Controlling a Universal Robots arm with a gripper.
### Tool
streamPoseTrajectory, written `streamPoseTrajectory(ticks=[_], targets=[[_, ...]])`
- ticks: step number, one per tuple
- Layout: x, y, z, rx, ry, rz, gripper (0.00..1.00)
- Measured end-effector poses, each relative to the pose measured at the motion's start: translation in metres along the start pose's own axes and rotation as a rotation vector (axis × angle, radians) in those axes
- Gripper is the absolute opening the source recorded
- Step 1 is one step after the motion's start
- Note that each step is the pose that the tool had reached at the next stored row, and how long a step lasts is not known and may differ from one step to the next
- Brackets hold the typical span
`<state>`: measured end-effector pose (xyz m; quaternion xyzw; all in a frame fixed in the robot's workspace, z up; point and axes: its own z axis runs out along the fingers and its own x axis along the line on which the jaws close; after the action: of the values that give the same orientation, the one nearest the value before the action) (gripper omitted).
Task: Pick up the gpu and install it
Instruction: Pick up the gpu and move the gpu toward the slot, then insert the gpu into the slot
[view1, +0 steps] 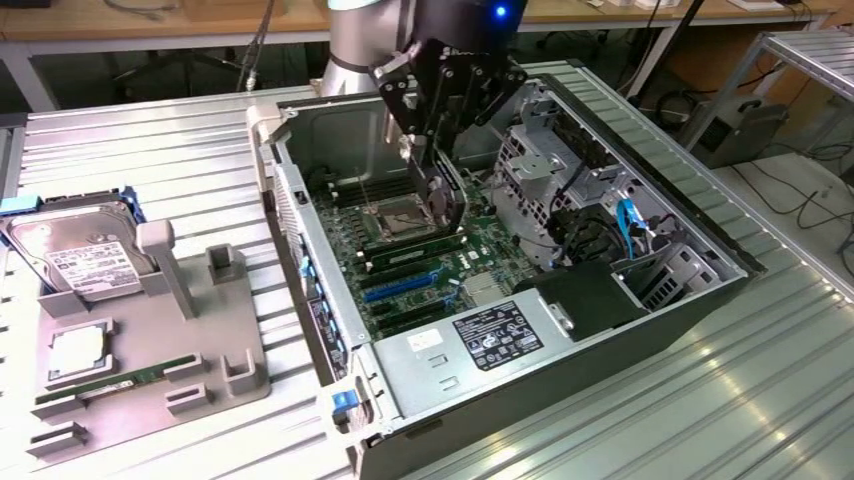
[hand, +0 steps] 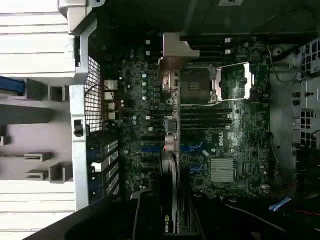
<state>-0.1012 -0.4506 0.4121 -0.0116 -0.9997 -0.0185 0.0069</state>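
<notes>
My gripper (view1: 430, 150) hangs inside the open computer case (view1: 694, 215), shut on the gpu (view1: 442, 205). The gpu is a thin dark card held on edge, hanging down over the motherboard near the CPU socket (view1: 400, 217). In the wrist view the gpu (hand: 171, 125) runs edge-on out from the gripper (hand: 170, 215), with its silvery end bracket (hand: 175, 55) at the far end. It crosses above the memory slots and the blue expansion slots (hand: 150, 149) without touching them. The blue expansion slots (view1: 400, 288) lie nearer the power supply than the card.
A grey fixture (view1: 147, 340) at the exterior view's left holds a silver hard drive (view1: 78, 258), a CPU chip (view1: 80, 350) and a green RAM stick (view1: 100, 385). In the case are the power supply (view1: 497, 335), the drive cage (view1: 541, 170) and cables (view1: 627, 225).
</notes>
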Motion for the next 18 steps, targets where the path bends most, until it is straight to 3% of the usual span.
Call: streamPoseTrajectory(ticks=[2,3,18], targets=[[-0.03,0.0079,0.0201,0.007,0.0004,-0.016,0.26],[-0.032,0.0078,0.0224,0.007,0.0005,-0.018,0.26],[-0.035,0.0079,0.0246,0.0069,0.0012,-0.018,0.26]])
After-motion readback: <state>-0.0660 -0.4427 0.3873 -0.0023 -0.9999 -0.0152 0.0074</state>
